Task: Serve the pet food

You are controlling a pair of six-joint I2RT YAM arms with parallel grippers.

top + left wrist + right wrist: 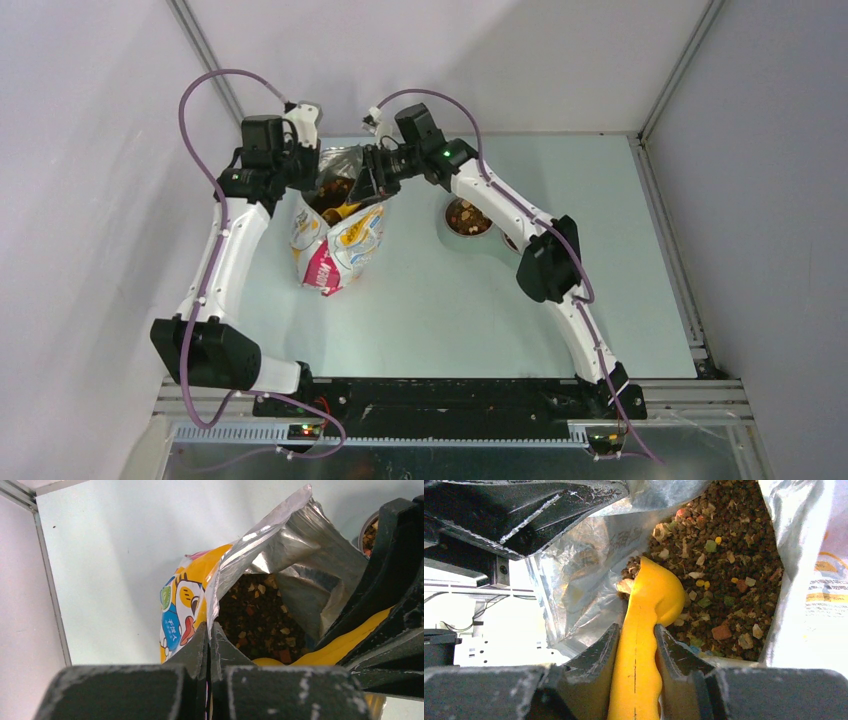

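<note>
Table (450, 320) takes up most of what we see from above, a pale green sheet with walls around it. From its near edge the left arm (225, 260) reaches up the left side and the right arm (505, 205) bends in from the right, and both meet at the far left of the table.

Between them stands the bag (340, 240), printed foil in white, yellow, pink and blue. It is upright, leans a little, and its mouth is spread open. The silver lining shows inside, and a cartoon dog is on its outer face.

To the right of the bag, well apart from it, we see a metal bowl (468, 218). It sits on a pale base that runs under the right arm.

The left gripper (209, 645) sits at the bag's rim with its fingers pressed together, and the foil edge is pinched between them. The right gripper (636, 640) points down into the mouth of the bag. Its two fingers are clamped on either side of the handle of a yellow scoop (651, 592).

The head of the scoop is down in the bag, touching the fill near the left wall of the lining. We see only the rounded back of the head, so we cannot tell whether anything is in it.

The pet food (724, 555) fills the bottom of the bag. It is small dark brown chunks mixed with tan, green, yellow and reddish bits. More of it lies in the bowl, a brown and tan layer.
</note>
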